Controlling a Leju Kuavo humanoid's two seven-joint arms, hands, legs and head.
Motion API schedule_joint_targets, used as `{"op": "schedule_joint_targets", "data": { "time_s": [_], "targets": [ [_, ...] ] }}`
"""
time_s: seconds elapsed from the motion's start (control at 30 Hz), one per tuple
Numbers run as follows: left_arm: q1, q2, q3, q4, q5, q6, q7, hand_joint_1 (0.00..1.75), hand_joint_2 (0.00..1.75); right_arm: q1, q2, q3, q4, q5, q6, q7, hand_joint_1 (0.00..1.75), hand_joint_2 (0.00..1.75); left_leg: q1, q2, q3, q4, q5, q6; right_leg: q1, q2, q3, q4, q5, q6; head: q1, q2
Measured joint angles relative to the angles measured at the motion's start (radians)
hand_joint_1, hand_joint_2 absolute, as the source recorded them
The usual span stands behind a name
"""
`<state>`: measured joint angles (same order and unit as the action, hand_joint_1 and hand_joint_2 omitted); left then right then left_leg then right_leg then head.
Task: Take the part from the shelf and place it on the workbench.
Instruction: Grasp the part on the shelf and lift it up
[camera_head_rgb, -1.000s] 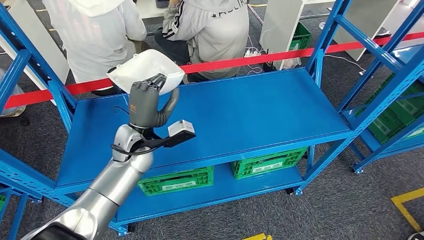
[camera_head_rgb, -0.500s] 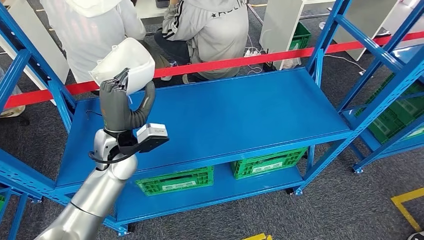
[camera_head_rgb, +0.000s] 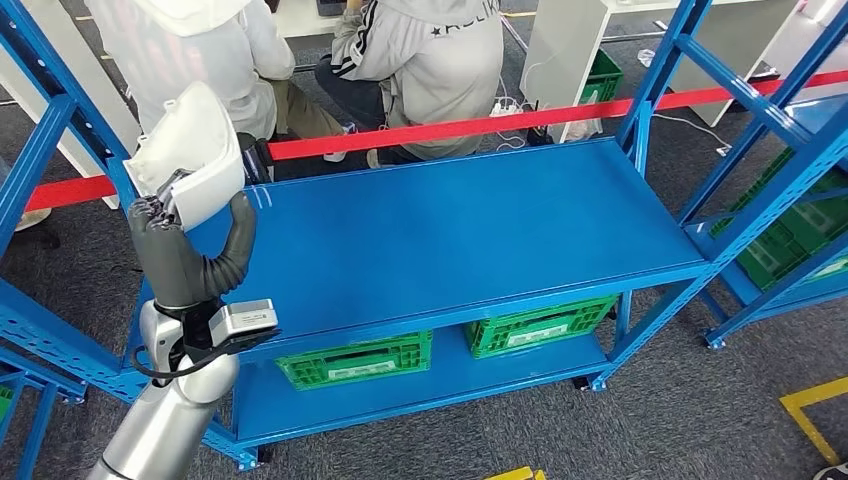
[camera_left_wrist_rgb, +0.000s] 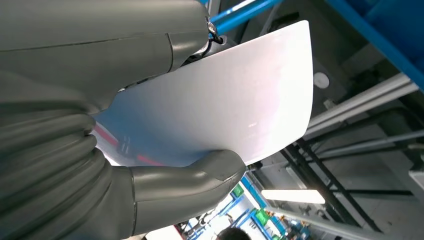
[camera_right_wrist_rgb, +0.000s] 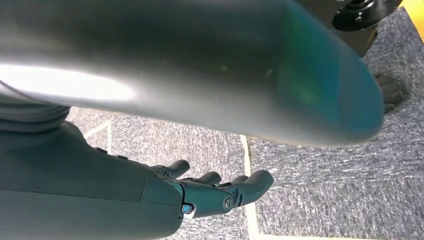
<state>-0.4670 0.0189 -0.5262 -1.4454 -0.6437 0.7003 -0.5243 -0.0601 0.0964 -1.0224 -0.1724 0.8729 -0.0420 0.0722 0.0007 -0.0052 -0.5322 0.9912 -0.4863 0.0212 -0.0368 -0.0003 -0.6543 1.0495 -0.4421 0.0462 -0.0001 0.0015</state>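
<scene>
Two green crates (camera_head_rgb: 352, 360) on the lower shelf, contents unclear, top shelf (camera_head_rgb: 450, 230) blue, white part (camera_head_rgb: 190, 150) gripped by the left hand (camera_head_rgb: 185, 250) above the shelf's left end, long axis near upright, right hand (camera_right_wrist_rgb: 200, 192) loosely spread over grey floor, holding nothing.

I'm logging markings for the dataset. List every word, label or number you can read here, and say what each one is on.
Partial dark letters on the back of a person's grey jacket: cut off at the frame edge, not readable.
White labels on the two green crates under the blue shelf: too small to read.
White part in the left hand: no text visible.
</scene>
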Motion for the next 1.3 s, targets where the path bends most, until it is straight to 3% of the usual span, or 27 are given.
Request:
{"op": "schedule_joint_targets", "data": {
  "time_s": [0.1,0.13,0.17,0.27,0.33,0.43,0.47,0.5,0.57,0.6,0.63,0.67,0.7,0.73,0.8,0.87,0.93,0.97,1.0,1.03,1.1,1.13,1.17,1.2,1.23,1.3],
  "targets": [
    [0.015,0.000,0.004,-0.011,-0.004,0.000,-0.004,1.75,1.75,0.003,0.000,0.000,0.000,0.000,0.000,-0.001,0.00,0.00,-0.002,0.002,-0.010,0.006,0.007,0.005,0.006,0.001,-0.081,0.199,-0.111,-0.003,0.003,0.000],
    [0.022,0.001,0.004,-0.013,-0.006,0.000,-0.007,1.75,1.75,0.003,0.000,0.000,0.000,0.000,-0.001,-0.002,0.00,0.00,-0.003,0.002,-0.015,0.011,0.007,0.005,0.007,0.001,-0.094,0.239,-0.124,-0.004,0.003,0.000],
    [0.029,0.000,0.006,-0.016,-0.009,0.000,-0.009,1.75,1.75,0.003,0.000,0.000,0.000,-0.001,-0.001,-0.003,0.00,0.00,-0.003,0.001,-0.021,0.016,0.007,0.004,0.008,0.001,-0.087,0.241,-0.118,-0.006,0.003,0.000],
    [0.040,-0.002,0.015,-0.033,-0.025,0.000,-0.009,1.75,1.75,0.001,0.000,0.000,0.000,-0.002,-0.003,-0.002,0.00,0.00,-0.004,-0.002,-0.038,0.035,0.003,-0.004,0.011,0.001,0.018,0.078,-0.055,-0.018,0.003,0.000],
    [0.044,-0.005,0.021,-0.047,-0.036,0.000,-0.004,1.75,1.75,-0.001,0.000,0.000,0.000,-0.004,-0.005,0.003,0.00,0.00,-0.006,-0.004,-0.044,0.043,0.000,-0.017,0.015,0.003,0.056,0.011,-0.040,-0.030,0.003,0.000],
    [0.048,-0.006,0.026,-0.066,-0.046,0.000,0.005,1.75,1.75,-0.003,0.003,0.000,0.000,-0.007,-0.006,0.008,0.00,0.00,-0.006,-0.005,-0.048,0.047,0.002,-0.038,0.016,0.003,0.052,-0.002,-0.036,-0.049,0.002,0.000],
    [0.048,-0.006,0.027,-0.070,-0.048,0.000,0.007,1.75,1.75,-0.004,0.004,0.000,0.000,-0.009,-0.005,0.008,0.00,0.00,-0.005,-0.005,-0.052,0.057,-0.010,-0.045,0.014,0.002,0.048,-0.004,-0.031,-0.056,0.000,0.000],
    [0.049,-0.004,0.028,-0.073,-0.048,0.000,0.009,1.75,1.75,-0.004,0.005,0.000,0.000,-0.011,-0.004,0.007,0.00,0.00,-0.003,-0.004,-0.061,0.083,-0.036,-0.051,0.012,0.000,0.044,-0.007,-0.024,-0.063,-0.001,0.000],
    [0.049,-0.001,0.029,-0.074,-0.043,0.000,0.009,1.75,1.75,-0.004,0.006,-0.001,0.000,-0.014,-0.004,0.002,0.00,0.00,0.001,-0.002,-0.096,0.186,-0.119,-0.063,0.012,-0.003,0.030,-0.009,-0.012,-0.072,-0.004,0.000],
    [0.050,0.000,0.029,-0.074,-0.039,0.000,0.007,1.75,1.75,-0.004,0.007,-0.002,0.000,-0.017,-0.004,0.000,0.00,0.00,0.004,-0.002,-0.114,0.246,-0.154,-0.068,0.012,-0.004,0.020,-0.008,-0.005,-0.073,-0.004,0.000],
    [0.050,0.001,0.029,-0.073,-0.034,0.000,0.004,1.75,1.75,-0.004,0.007,-0.003,0.000,-0.020,-0.005,-0.002,0.00,0.00,0.005,-0.001,-0.121,0.286,-0.171,-0.071,0.013,-0.005,0.010,-0.008,0.003,-0.073,-0.004,0.000],
    [0.050,0.001,0.029,-0.072,-0.031,0.000,0.002,1.75,1.75,-0.004,0.008,-0.005,0.000,-0.024,-0.006,-0.004,0.00,0.00,0.007,-0.001,-0.113,0.296,-0.168,-0.073,0.012,-0.006,-0.001,-0.008,0.011,-0.071,-0.004,0.000],
    [0.049,0.002,0.029,-0.072,-0.028,0.000,-0.002,1.75,1.75,-0.004,0.008,-0.007,0.000,-0.028,-0.007,-0.005,0.00,0.00,0.009,-0.001,-0.088,0.272,-0.146,-0.075,0.012,-0.006,-0.011,-0.007,0.020,-0.068,-0.004,0.000],
    [0.047,0.002,0.029,-0.072,-0.027,0.000,-0.004,1.75,1.75,-0.003,0.009,-0.009,0.000,-0.032,-0.008,-0.005,0.00,0.00,0.010,0.000,-0.048,0.217,-0.116,-0.075,0.010,-0.006,-0.021,-0.007,0.028,-0.064,-0.004,0.000],
    [0.042,-0.002,0.028,-0.072,-0.025,0.000,-0.008,1.75,1.75,-0.003,0.011,-0.015,0.000,-0.038,-0.009,-0.004,0.00,0.00,0.010,-0.002,0.037,0.087,-0.086,-0.072,0.010,-0.006,-0.034,-0.007,0.045,-0.053,-0.003,0.000],
    [0.037,-0.006,0.028,-0.072,-0.020,0.000,-0.012,1.75,1.75,-0.002,0.012,-0.022,0.000,-0.043,-0.009,0.000,0.00,0.00,0.005,-0.006,0.068,0.024,-0.087,-0.058,0.011,-0.005,-0.037,-0.010,0.065,-0.039,-0.003,0.000],
    [0.035,-0.009,0.027,-0.072,-0.016,0.000,-0.019,1.75,1.75,0.001,0.014,-0.029,0.000,-0.046,-0.011,0.005,0.00,0.00,0.002,-0.006,0.054,0.021,-0.072,-0.035,0.009,-0.003,-0.038,-0.020,0.083,-0.025,-0.004,0.000],
    [0.034,-0.011,0.027,-0.072,-0.016,0.000,-0.024,1.75,1.75,0.002,0.014,-0.031,0.000,-0.046,-0.011,0.007,0.00,0.00,0.003,-0.004,0.046,0.020,-0.061,-0.024,0.008,-0.002,-0.043,-0.018,0.076,-0.019,-0.005,0.000],
    [0.033,-0.013,0.027,-0.072,-0.015,0.000,-0.026,1.75,1.75,0.004,0.014,-0.033,0.000,-0.046,-0.012,0.008,0.00,0.00,0.004,-0.001,0.036,0.018,-0.048,-0.013,0.007,-0.001,-0.053,0.002,0.046,-0.015,-0.004,0.000],
    [0.032,-0.015,0.027,-0.073,-0.015,0.000,-0.028,1.75,1.75,0.005,0.015,-0.034,0.000,-0.047,-0.012,0.009,0.00,0.00,0.005,0.001,0.023,0.016,-0.034,-0.005,0.007,0.000,-0.068,0.041,-0.001,-0.013,-0.002,0.000],
    [0.032,-0.017,0.027,-0.072,-0.014,0.000,-0.028,1.75,1.75,0.005,0.016,-0.034,0.000,-0.047,-0.013,0.010,0.00,0.00,0.002,0.002,-0.008,0.017,-0.009,0.003,0.011,0.000,-0.100,0.170,-0.105,-0.012,0.001,0.000],
    [0.032,-0.017,0.027,-0.072,-0.014,0.000,-0.029,1.75,1.75,0.005,0.016,-0.034,0.000,-0.047,-0.013,0.009,0.00,0.00,-0.001,0.003,-0.024,0.019,0.003,0.004,0.013,0.000,-0.109,0.229,-0.130,-0.013,0.001,0.000],
    [0.032,-0.017,0.027,-0.072,-0.014,0.000,-0.029,1.75,1.75,0.005,0.016,-0.034,0.000,-0.046,-0.013,0.009,0.00,0.00,-0.003,0.003,-0.042,0.021,0.015,0.005,0.015,0.000,-0.105,0.267,-0.132,-0.015,0.001,0.000],
    [0.033,-0.017,0.027,-0.072,-0.014,0.000,-0.029,1.75,1.75,0.004,0.016,-0.034,0.000,-0.046,-0.013,0.009,0.00,0.00,-0.006,0.004,-0.059,0.025,0.026,0.005,0.018,0.000,-0.085,0.271,-0.114,-0.018,0.001,0.000],
    [0.033,-0.018,0.027,-0.072,-0.016,0.000,-0.029,1.75,1.75,0.004,0.016,-0.034,0.000,-0.044,-0.013,0.008,0.00,0.00,-0.008,0.004,-0.075,0.029,0.036,0.004,0.021,0.000,-0.046,0.240,-0.089,-0.025,0.001,0.000],
    [0.033,-0.018,0.028,-0.075,-0.023,0.000,-0.030,1.75,1.75,0.003,0.016,-0.034,0.000,-0.039,-0.013,0.005,0.00,0.00,-0.009,0.003,-0.098,0.036,0.051,0.002,0.029,0.002,0.054,0.124,-0.064,-0.041,0.001,0.000]
  ]
}}
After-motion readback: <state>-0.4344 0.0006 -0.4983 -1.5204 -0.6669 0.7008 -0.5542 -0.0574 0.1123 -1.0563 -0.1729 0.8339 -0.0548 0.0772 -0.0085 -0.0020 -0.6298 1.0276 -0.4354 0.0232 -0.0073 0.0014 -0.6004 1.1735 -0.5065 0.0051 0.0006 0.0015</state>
